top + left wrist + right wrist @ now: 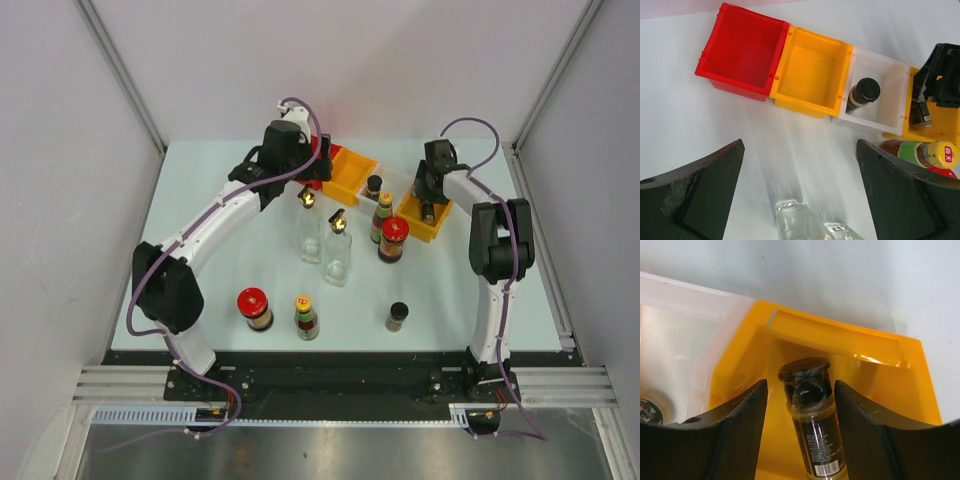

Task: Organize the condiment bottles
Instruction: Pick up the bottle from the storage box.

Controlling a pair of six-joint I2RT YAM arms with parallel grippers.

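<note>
Hovering at the upper left of the top view, the left claw is spread fully and holds nothing. A glass bottle shows at the bottom edge of its wrist view. At the upper right, the right claw is down in the end yellow bin. Its jaws are parted around a shaker, with a gap on one side, so nothing is gripped. I judge this to be the step before gripping. Next it should close on the shaker in the bin.
</note>
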